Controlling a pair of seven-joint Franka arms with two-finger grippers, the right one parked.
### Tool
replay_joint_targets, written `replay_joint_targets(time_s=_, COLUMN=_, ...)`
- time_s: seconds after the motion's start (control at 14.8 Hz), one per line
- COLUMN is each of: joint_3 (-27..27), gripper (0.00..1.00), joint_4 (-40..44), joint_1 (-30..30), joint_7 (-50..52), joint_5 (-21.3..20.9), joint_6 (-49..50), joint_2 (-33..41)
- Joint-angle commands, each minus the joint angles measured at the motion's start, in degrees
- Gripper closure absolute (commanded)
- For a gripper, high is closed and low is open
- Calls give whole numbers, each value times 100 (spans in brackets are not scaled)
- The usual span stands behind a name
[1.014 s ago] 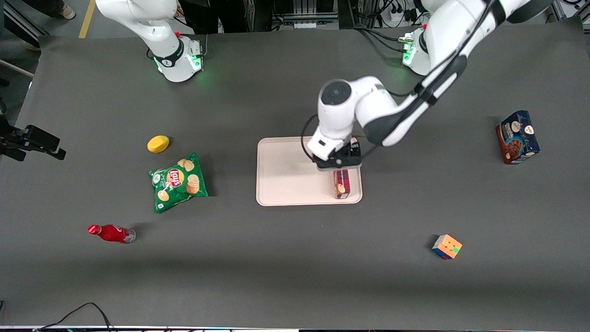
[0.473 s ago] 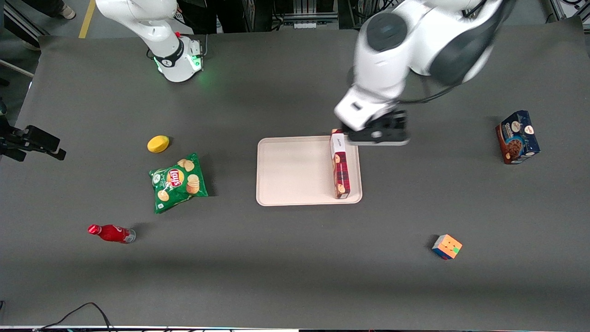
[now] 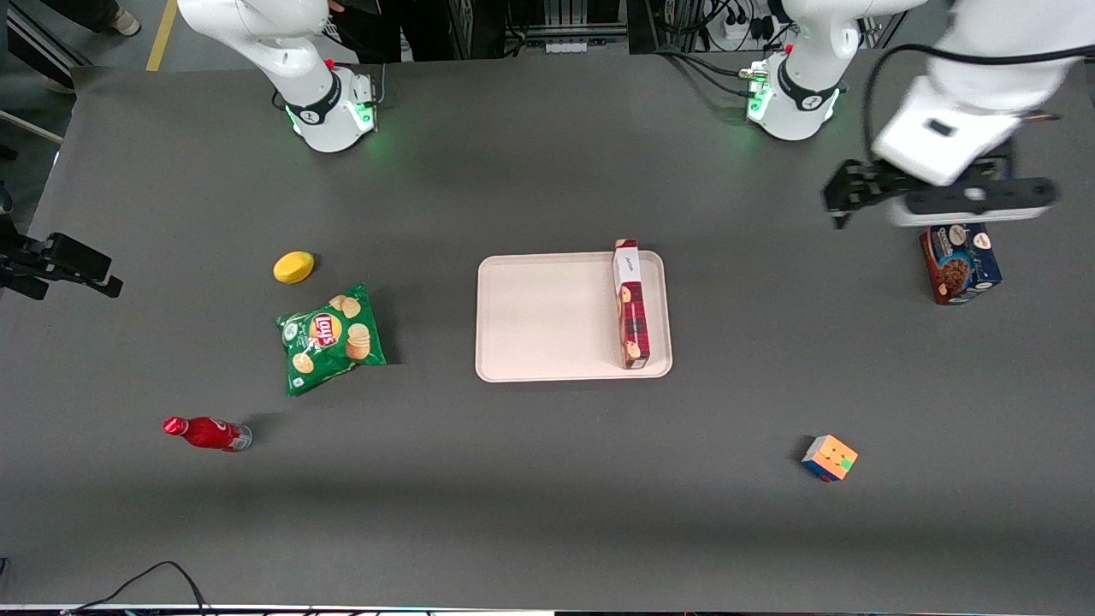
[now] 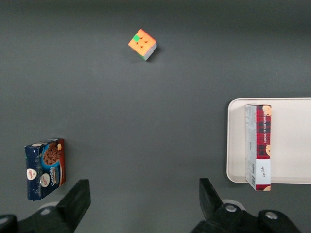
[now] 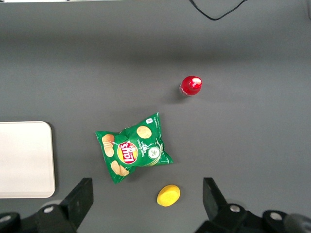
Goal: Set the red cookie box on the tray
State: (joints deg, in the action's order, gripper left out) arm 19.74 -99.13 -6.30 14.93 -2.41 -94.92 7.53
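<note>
Overhead, the dark grey bench [image 3: 513, 496] carries the tray [image 3: 547, 316] — the red cookie box [image 3: 631, 304] lies along its edge; the gripper [image 4: 143, 206] hovers wide open, empty, above the blue cookie box [image 3: 960, 261].

Red cookie box [image 3: 631, 304] was lying flat on the tray [image 3: 547, 316], along the edge toward the working arm's end, white end sticking out a bit over the rim farther from the camera. Gripper [image 3: 958, 204] hung well apart from it, over the blue-and-brown cookie box [image 3: 960, 257].
</note>
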Motion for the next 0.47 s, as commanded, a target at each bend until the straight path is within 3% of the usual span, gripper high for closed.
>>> replay_joint_targets(time_s=0.0, joint_3=-1014, gripper=0, joint_4=-1097, joint_1=331, joint_7=-525, joint_5=381, joint_6=-727, joint_2=538)
replay_joint_targets(time_s=0.14, joint_3=-1270, gripper=0, joint_4=-1424, joint_1=497, joint_7=-456, joint_5=399, joint_6=-1009, joint_2=548)
replay_joint_targets(time_s=0.41, joint_3=-1989, gripper=0, joint_4=-1145, joint_1=1147, joint_7=-499, joint_5=337, joint_6=-1256, joint_2=-101)
